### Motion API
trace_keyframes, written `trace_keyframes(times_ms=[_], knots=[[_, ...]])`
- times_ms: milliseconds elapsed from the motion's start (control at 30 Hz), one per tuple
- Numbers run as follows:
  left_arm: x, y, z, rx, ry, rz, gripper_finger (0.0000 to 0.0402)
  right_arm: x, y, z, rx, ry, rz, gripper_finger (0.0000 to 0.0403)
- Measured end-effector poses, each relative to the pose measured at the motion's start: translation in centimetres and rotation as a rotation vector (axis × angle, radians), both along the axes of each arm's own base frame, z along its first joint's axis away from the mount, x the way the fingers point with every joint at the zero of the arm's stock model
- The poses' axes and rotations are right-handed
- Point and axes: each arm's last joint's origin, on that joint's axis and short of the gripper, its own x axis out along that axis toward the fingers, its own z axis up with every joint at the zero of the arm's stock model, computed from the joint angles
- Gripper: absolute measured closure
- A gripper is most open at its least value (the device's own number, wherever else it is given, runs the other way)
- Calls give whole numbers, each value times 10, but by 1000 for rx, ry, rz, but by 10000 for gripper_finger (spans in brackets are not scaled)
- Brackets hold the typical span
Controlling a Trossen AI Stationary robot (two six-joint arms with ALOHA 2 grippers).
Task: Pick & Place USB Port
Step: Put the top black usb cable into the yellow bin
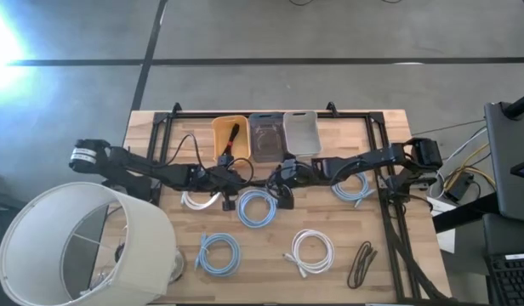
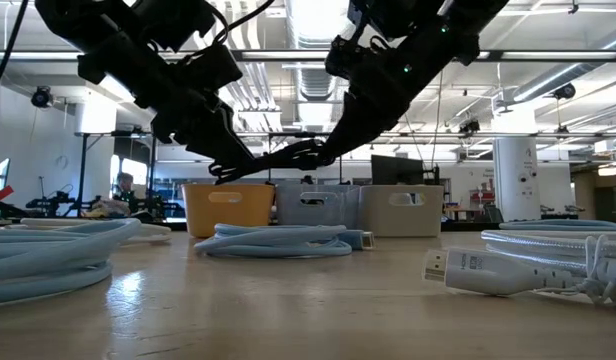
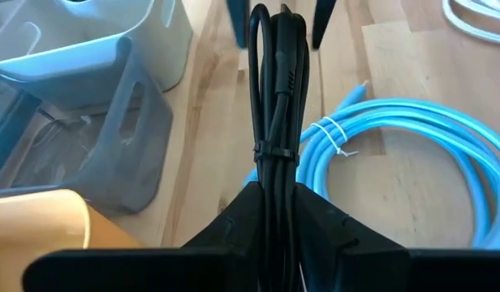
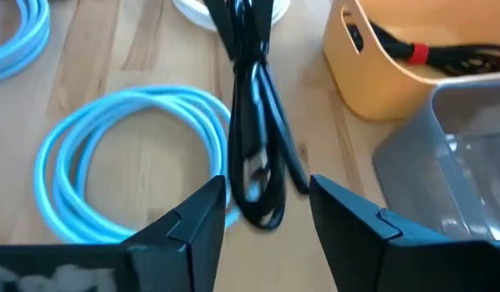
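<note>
A bundled black cable with a cable tie hangs in the air between my two grippers, in front of the bins. My left gripper, left of table centre, is shut on one end of it. My right gripper comes from the right and is open. Its fingers stand on either side of the bundle's looped far end, with a gap on the right side. In the low view the cable hangs well above the tabletop. My left gripper pinches the black cable bundle between its two fingers, just behind the cable tie. The fingers come slanting down from the table's left and lie along the bundle. The bundle is lifted clear and sticks out ahead of the fingers toward the right gripper.
A yellow bin holding a black cable with a red band, a clear grey bin and a white bin stand at the far edge. Blue coils, white coils and a black bundle lie around. A lampshade stands near left.
</note>
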Motion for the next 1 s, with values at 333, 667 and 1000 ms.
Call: trace_keyframes(times_ms=[333,667,1000], knots=[[1,5,4,80,-21,145,342,-32,-1,12,70,173,-159,221],[9,24,31,143,-138,454,342,-39,-1,8,100,223,-210,227],[4,75,38,14,-181,698,341,-39,-1,8,100,222,-210,245]])
